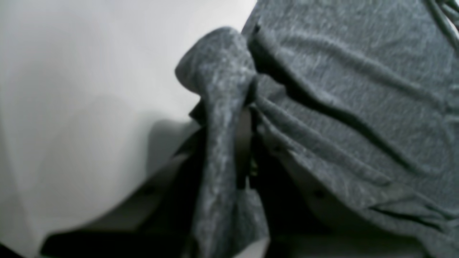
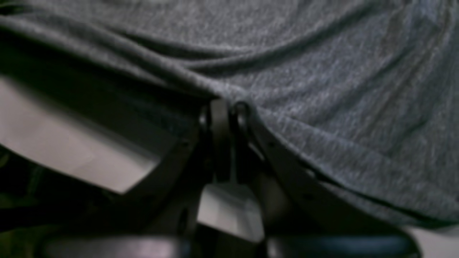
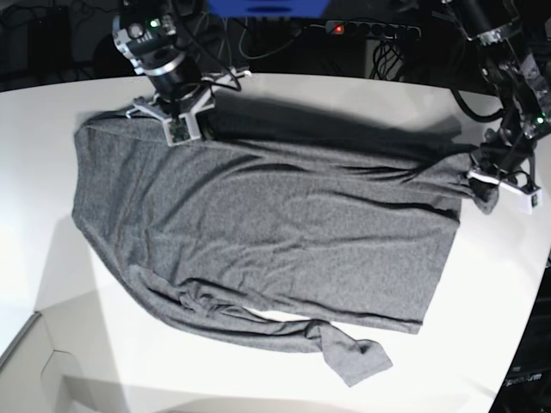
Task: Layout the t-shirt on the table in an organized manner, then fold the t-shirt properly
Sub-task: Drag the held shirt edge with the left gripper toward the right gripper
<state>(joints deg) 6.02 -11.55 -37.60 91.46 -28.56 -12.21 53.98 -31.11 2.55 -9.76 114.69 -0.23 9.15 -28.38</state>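
The dark-grey t-shirt lies spread and wrinkled across the white table, with one sleeve trailing toward the near edge. My right gripper is at the shirt's far edge, left of the middle. Up close its jaws are shut on the shirt's edge. My left gripper is at the shirt's right edge. In its wrist view it is shut on a bunched fold of the fabric, which drapes over the fingers. White table shows to that fold's left.
Beyond the table's far edge lie black cables and a power strip, plus a blue object. The table's curved near edge drops off at the lower left and at the right.
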